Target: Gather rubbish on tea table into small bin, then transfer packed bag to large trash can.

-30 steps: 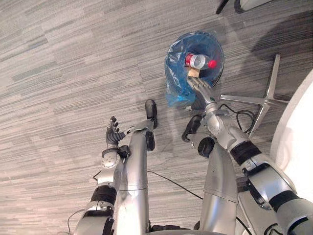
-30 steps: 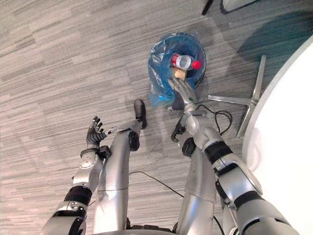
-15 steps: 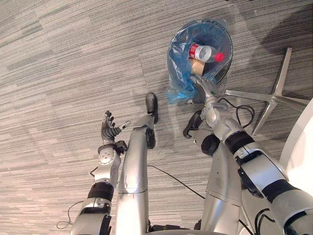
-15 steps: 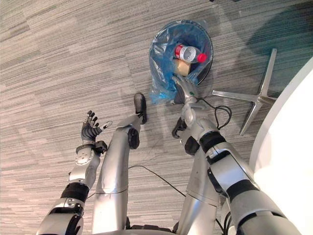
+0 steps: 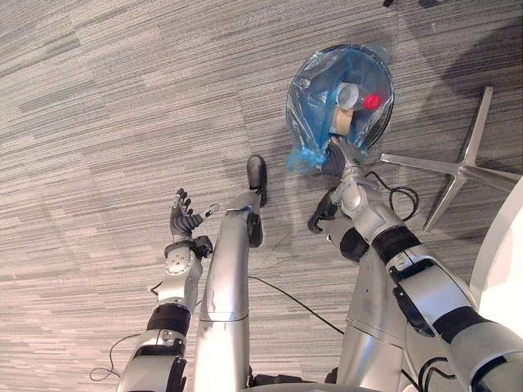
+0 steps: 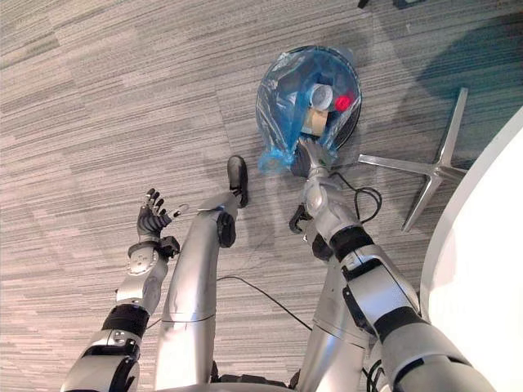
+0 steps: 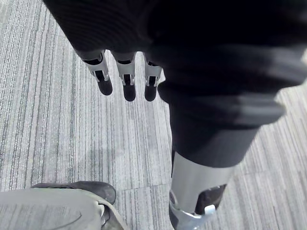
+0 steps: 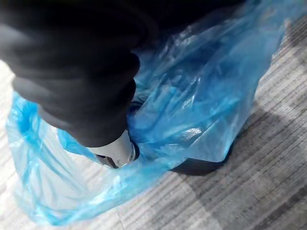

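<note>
The small bin (image 5: 384, 114) stands on the carpet (image 5: 98, 122) ahead of the robot. It is round with a dark rim and is lined with a thin blue plastic bag (image 5: 309, 98). The bag is glossy, see-through and heavily creased, and a loose bunch of it spills over the near edge down to the floor. Inside lie a clear plastic bottle (image 5: 351, 95) with a red cap and a small brown piece that looks like cardboard (image 5: 340, 122).

The right hand (image 5: 344, 153) is at the near rim, pressed into the bunched plastic. In its wrist view the film folds round it and hides the fingers, so I cannot tell whether it grips the bag.

The left hand (image 5: 181, 222) hangs over bare carpet well to the left, with its fingers (image 7: 128, 81) spread loosely, nearly straight, and holding nothing.

The carpet is grey with fine streaks running in bands. To the right of the bin, the flat shiny metal legs of a table base (image 5: 462, 167) fan out across the floor, close to its rim. A curved white table edge (image 6: 482, 269) borders the right side. To the left of the bin the carpet lies wide and open.
</note>
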You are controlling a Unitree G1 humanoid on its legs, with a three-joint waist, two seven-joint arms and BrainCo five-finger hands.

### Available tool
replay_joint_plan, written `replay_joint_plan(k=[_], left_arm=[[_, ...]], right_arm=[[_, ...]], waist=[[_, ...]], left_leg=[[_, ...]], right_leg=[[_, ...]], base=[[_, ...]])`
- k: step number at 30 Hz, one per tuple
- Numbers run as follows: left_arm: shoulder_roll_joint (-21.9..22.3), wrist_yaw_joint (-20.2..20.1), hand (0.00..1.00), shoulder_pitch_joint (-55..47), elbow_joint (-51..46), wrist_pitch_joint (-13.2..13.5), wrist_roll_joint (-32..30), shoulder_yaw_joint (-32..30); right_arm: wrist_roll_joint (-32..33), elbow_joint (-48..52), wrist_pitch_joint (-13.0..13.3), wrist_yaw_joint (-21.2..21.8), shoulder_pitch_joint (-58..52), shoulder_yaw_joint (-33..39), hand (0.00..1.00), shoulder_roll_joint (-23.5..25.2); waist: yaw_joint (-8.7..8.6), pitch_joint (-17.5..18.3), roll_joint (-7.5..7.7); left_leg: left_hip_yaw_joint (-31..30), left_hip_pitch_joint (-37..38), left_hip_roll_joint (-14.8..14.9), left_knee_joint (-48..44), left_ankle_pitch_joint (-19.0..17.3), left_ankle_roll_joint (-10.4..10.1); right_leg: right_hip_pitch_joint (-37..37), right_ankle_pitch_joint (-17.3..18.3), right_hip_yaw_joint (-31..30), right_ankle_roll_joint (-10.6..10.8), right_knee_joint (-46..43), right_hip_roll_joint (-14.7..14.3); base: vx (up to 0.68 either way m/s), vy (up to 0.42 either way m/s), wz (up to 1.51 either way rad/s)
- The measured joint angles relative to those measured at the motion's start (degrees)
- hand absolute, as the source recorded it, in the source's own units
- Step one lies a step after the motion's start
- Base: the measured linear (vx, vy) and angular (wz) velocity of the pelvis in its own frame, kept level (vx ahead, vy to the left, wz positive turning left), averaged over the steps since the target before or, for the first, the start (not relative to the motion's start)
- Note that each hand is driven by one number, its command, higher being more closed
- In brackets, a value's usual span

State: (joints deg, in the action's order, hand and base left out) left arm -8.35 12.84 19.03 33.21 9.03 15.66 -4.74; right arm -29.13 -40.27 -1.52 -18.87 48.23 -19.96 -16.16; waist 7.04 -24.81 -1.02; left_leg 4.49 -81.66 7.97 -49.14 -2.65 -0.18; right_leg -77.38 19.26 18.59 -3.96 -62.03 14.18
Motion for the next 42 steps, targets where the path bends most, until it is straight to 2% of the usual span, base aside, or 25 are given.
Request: replay_joint_plan(k=[5, 8, 11, 14, 18, 19, 22, 25, 28, 33, 35, 42], left_arm=[[0.5, -0.4, 0.0, -0.7, -0.1, -1.7, -0.6, 0.7], [1.8, -0.5, 0.0, -2.3, -0.9, -2.3, -0.7, 1.6], [1.9, -1.2, 0.0, -4.4, -1.2, -2.6, -1.8, 3.0], [2.9, -1.6, 0.0, -7.1, -1.9, -2.8, -2.8, 4.8], [3.6, -1.8, 0.0, -10.7, -3.0, -3.4, -2.9, 6.5], [3.6, -2.1, 0.0, -11.5, -3.1, -3.5, -2.9, 6.6], [3.6, -2.9, 0.0, -15.0, -4.7, -3.6, -2.9, 6.8], [3.5, -3.2, 0.0, -17.6, -4.8, -3.6, -3.2, 8.3], [2.6, -4.3, 0.0, -20.6, -4.6, -3.6, -5.2, 11.0], [1.6, -5.4, 0.0, -22.9, -4.7, -3.5, -7.4, 11.6], [0.7, -5.5, 0.0, -24.9, -6.1, -3.5, -7.5, 11.6], [0.8, -6.8, 0.0, -28.6, -12.3, -3.3, -8.9, 11.9]], right_arm=[[2.7, 9.8, 0.0, -0.1, -6.7, 2.2, 1.0, 1.4], [4.4, 17.0, 0.2, -0.2, -11.4, 2.2, 1.0, 2.9], [5.1, 22.5, 0.8, -0.2, -16.5, 2.4, 1.0, 4.1], [6.7, 28.5, 1.2, 0.1, -22.3, 2.7, 1.0, 4.6], [8.9, 35.5, 2.1, 0.8, -29.1, 2.5, 1.0, 5.1], [9.4, 37.1, 2.5, 1.4, -30.6, 2.6, 1.0, 5.5], [11.0, 42.3, 4.3, 2.9, -36.2, 2.4, 1.0, 6.7], [12.5, 43.5, 5.6, 4.9, -40.5, 2.1, 1.0, 7.4], [13.4, 42.7, 5.8, 7.2, -43.9, 2.0, 1.0, 7.4], [15.4, 40.0, 6.2, 10.4, -45.4, 4.7, 1.0, 6.2], [16.7, 39.9, 6.5, 11.7, -46.1, 5.0, 1.0, 5.7], [20.3, 39.9, 7.6, 15.0, -48.5, 6.1, 1.0, 5.0]], waist=[[-0.27, 0.0, 0.03], [-1.23, 0.0, 0.06], [-1.72, 0.0, 0.1], [-1.86, 0.0, 0.13], [-2.85, 0.1, 0.26], [-3.17, 0.2, 0.43], [-3.17, 1.3, 2.17], [-3.2, 3.8, 4.01], [-3.23, 7.5, 4.43], [-3.87, 10.8, 4.19], [-4.93, 12.8, 4.07], [-4.86, 16.5, 2.52]], left_leg=[[0.2, 4.6, 0.2, 0.4, -0.4, 0.0], [0.4, 8.6, 0.4, 2.0, -0.6, -0.3], [1.2, 14.2, 1.0, 4.7, -0.4, -0.5], [1.9, 20.8, 1.0, 7.9, -0.2, -0.8], [2.6, 30.2, 0.9, 12.6, -0.3, -0.6], [2.7, 32.4, 0.9, 13.6, -0.3, -0.7], [3.6, 40.3, 0.7, 17.6, 0.0, -0.6], [4.1, 46.9, -0.4, 22.9, 0.6, -1.1], [4.5, 52.8, -1.5, 29.9, 2.9, -1.5], [5.0, 62.8, -2.6, 41.8, 6.8, -1.7], [5.3, 66.7, -2.9, 46.3, 8.1, -1.8], [6.5, 73.3, -3.7, 51.4, 8.4, -1.8]], right_leg=[[4.4, 0.0, -0.1, 0.0, 0.4, -0.2], [8.4, -0.2, 0.1, 0.3, 2.2, -0.6], [13.8, -0.8, 0.2, 1.0, 5.2, -1.5], [20.2, -1.7, 0.4, 0.3, 9.0, -2.1], [30.0, -2.4, 1.1, 1.4, 14.6, -3.1], [32.3, -2.6, 1.3, 1.7, 16.0, -3.3], [40.1, -3.2, 1.2, 2.7, 20.8, -4.1], [46.1, -4.1, 1.5, 2.4, 25.2, -4.2], [51.2, -6.2, 1.5, 3.1, 31.7, -5.3], [59.8, -9.7, 1.6, 3.7, 41.8, -7.2], [63.3, -11.4, 1.5, 4.2, 46.1, -8.1], [70.5, -14.4, 0.3, 5.5, 54.5, -9.4]], base=[[-0.07, 0.021, -0.05], [-0.05, 0.018, -0.07], [-0.02, 0.0, -0.1], [0.03, -0.016, -0.09], [0.06, -0.023, -0.02], [0.1, -0.026, -0.06], [0.14, -0.026, -0.07], [0.16, -0.011, 0.04], [0.18, 0.002, -0.02], [0.15, 0.02, -0.07], [0.13, 0.046, -0.1], [0.08, 0.045, -0.1]])
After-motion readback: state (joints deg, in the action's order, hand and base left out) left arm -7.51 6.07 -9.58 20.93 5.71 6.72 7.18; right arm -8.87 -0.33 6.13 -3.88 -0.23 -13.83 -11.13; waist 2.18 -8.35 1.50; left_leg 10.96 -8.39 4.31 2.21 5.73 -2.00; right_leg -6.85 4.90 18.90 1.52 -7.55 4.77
